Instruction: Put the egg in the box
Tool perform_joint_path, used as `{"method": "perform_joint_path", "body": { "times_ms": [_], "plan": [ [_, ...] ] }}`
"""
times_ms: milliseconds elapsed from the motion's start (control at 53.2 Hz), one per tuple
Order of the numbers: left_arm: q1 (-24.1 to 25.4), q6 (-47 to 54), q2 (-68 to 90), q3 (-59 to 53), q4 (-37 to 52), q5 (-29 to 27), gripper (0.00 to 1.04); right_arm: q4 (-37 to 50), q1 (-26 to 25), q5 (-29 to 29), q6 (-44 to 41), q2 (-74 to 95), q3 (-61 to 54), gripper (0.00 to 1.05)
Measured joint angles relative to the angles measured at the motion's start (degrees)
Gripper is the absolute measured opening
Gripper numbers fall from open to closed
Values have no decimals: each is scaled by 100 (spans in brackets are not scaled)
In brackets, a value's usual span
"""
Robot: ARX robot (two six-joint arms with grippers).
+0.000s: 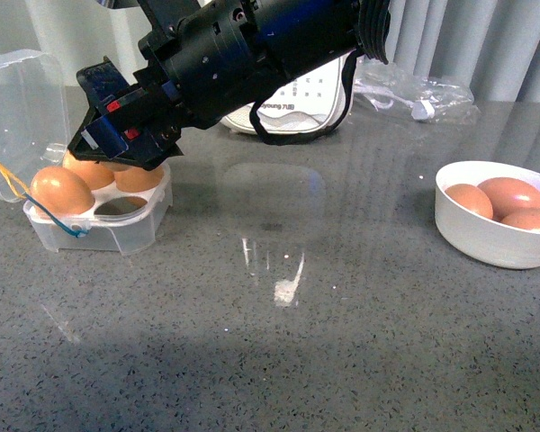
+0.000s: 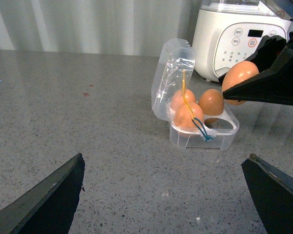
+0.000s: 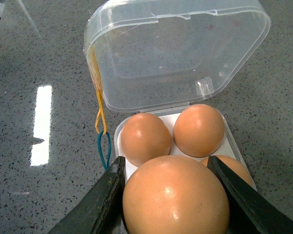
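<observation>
The egg (image 3: 176, 200) is orange-brown and smooth, and my right gripper (image 3: 167, 168) is shut on it, one black finger on each side. It hangs just above the box (image 3: 234, 141), a clear four-cell case with its lid (image 3: 176, 53) standing open. Three other brown eggs lie in the cells. In the front view the right gripper (image 1: 117, 135) hovers over the box (image 1: 99, 225) at the left; one cell (image 1: 121, 207) there looks empty. In the left wrist view the egg (image 2: 239, 80) shows above the box (image 2: 200, 136). My left gripper (image 2: 163, 195) stands open over bare table.
A white bowl (image 1: 486, 247) with three brown eggs sits at the right. A white rice cooker (image 1: 297, 108) and a clear plastic bag (image 1: 414, 94) stand at the back. Yellow and blue bands (image 3: 101, 131) hang from the lid's side.
</observation>
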Motion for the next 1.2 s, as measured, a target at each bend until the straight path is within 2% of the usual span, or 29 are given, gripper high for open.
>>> {"method": "perform_joint_path", "body": {
  "times_ms": [469, 676, 770, 883, 1070, 1202],
  "plan": [
    [0, 0, 0, 0, 0, 0, 98, -7, 7, 2, 162, 269, 291, 45],
    [0, 0, 0, 0, 0, 0, 98, 197, 26, 7, 415, 295, 291, 86],
    [0, -2, 0, 0, 0, 0, 98, 341, 17, 13, 507, 278, 236, 99],
    [0, 0, 0, 0, 0, 0, 98, 721, -50, 76, 678, 85, -87, 98],
    [0, -2, 0, 0, 0, 0, 98, 1867, -310, 560, 1276, -564, -846, 98],
    [0, -2, 0, 0, 0, 0, 98, 2636, -555, 1329, 1858, -1235, -1550, 98]
  ]
}}
